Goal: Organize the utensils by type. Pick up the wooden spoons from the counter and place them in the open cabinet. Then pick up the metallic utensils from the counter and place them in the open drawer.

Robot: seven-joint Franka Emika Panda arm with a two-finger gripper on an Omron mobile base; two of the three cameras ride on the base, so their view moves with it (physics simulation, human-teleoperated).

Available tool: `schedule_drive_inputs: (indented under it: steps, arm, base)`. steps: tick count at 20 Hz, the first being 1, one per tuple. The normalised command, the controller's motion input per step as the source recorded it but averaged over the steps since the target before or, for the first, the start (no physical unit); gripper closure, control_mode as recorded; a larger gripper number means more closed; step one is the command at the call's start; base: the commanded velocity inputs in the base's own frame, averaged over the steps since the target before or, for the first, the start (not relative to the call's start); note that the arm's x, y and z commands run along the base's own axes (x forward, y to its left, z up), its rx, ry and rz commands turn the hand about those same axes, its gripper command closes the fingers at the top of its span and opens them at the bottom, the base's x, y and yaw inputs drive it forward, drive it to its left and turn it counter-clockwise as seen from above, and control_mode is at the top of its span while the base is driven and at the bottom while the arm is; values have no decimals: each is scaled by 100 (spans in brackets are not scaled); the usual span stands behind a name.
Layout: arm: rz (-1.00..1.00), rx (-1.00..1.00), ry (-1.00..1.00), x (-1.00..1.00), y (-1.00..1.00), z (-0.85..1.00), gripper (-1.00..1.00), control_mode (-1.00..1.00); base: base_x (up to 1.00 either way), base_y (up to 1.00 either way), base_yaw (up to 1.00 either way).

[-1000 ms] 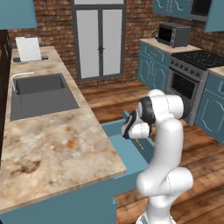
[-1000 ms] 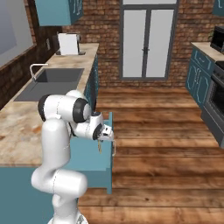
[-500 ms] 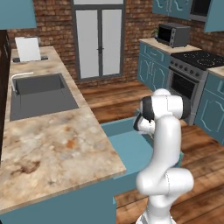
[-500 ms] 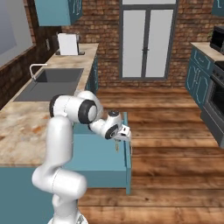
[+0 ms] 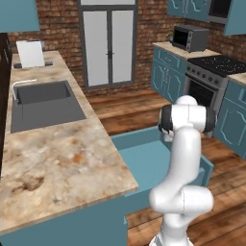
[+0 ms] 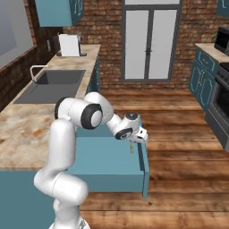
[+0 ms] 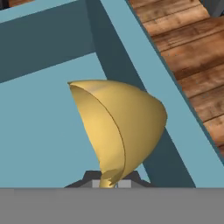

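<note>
Metallic utensil with a yellow rounded end (image 7: 120,131), clamped between the closed fingers of the gripper (image 6: 132,142), is held over the open drawer (image 6: 112,159) near its front wall. For a clean placement, the utensil should be lowered inside the teal floor before release. Compared with a second earlier, the arm is seen swung outward along with the drawer's front wall.

arm swung right, drawer (image 6: 107,163) pulled wider
</note>
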Motion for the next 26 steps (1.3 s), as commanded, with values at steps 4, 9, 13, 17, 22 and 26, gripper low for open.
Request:
schedule_drive_inputs:
  steps: [4, 9, 13, 17, 22, 26]
  arm:
    - [0, -9, -1, -28, 86, 99, 100, -100]
    - [0, -16, 0, -23, 100, 100, 100, -100]
    - [1, -12, 7, -2, 68, 100, 100, -100]
    - [11, -5, 29, 2, 12, 100, 100, -100]
    - [20, 2, 36, 39, -8, 40, 100, -100]
    - [26, 14, 21, 60, -56, 1, 100, -100]
  base:
    - [0, 0, 0]
    - [0, 0, 0]
    - [0, 0, 0]
    - [0, 0, 0]
    - [0, 0, 0]
    - [0, 0, 0]
